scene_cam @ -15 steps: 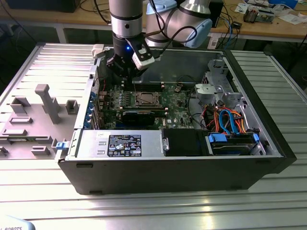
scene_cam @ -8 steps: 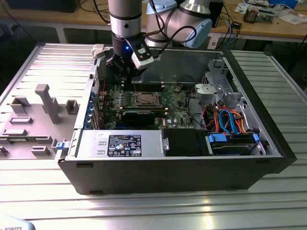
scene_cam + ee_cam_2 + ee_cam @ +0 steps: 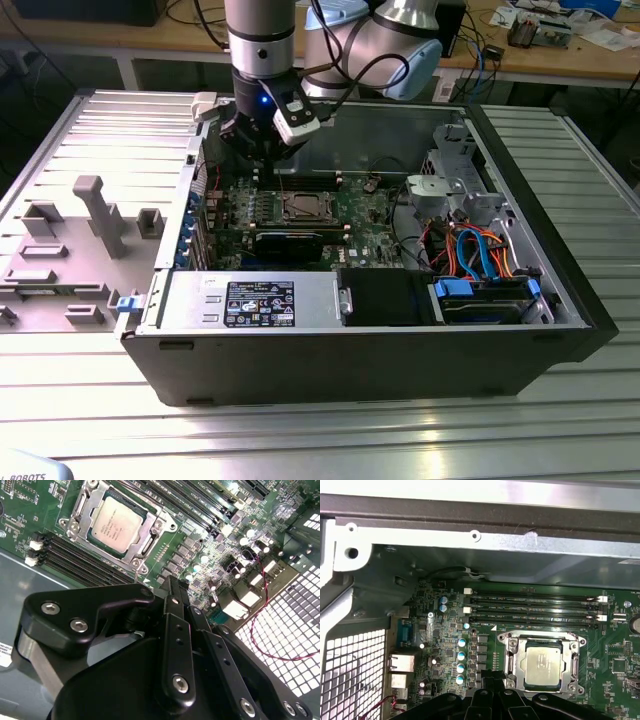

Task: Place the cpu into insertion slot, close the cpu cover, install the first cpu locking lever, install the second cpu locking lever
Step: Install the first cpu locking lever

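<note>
Already the cpu point(image 3: 114, 526) point(image 3: 544, 666) point(image 3: 303, 207) lies flat in its socket on the green motherboard point(image 3: 210, 545) point(image 3: 445, 630) point(image 3: 360, 215), silver top facing up. The cpu cover point(image 3: 150, 527) point(image 3: 512, 655) is down around the cpu as a thin metal frame, and the chip shows through its window. Next to the socket run the long black memory slots point(image 3: 75, 560) point(image 3: 535, 607). The gripper point(image 3: 172, 587) point(image 3: 492, 677) hangs above the motherboard, beside the socket, not touching the cpu; its black fingers point(image 3: 177, 605) stand close together and hold nothing. In the exterior view the gripper point(image 3: 262, 150) is over the motherboard, on the exterior view's left of the socket, inside the open computer case point(image 3: 540, 260)
</note>
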Robot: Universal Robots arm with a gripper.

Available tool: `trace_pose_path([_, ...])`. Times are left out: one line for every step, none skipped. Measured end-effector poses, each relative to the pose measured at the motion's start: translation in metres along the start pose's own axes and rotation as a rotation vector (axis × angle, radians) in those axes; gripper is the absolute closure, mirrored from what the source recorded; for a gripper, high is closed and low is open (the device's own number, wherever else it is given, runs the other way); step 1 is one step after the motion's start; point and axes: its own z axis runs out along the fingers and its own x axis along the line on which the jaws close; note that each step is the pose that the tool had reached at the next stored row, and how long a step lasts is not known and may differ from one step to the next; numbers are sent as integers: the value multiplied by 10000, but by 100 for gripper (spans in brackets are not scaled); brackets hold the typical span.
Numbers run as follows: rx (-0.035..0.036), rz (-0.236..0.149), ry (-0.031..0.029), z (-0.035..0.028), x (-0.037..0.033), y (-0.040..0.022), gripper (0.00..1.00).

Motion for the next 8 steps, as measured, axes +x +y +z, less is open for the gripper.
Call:
trace_pose_path([0,0,0,0,2,5,89])
trace_pose_path([-2,1,-1,1,7,14,89])
trace_pose_path([-1,0,0,1,10,18,89])
trace_pose_path([-1,0,-1,1,13,23,89])
trace_pose_path([-2,0,-2,2,16,40,89])
trace_pose_path([-1,0,-1,2,17,51,89])
trace_pose_path([0,0,0,3,19,77,89])
trace_pose_path([-1,0,0,4,18,99,89])
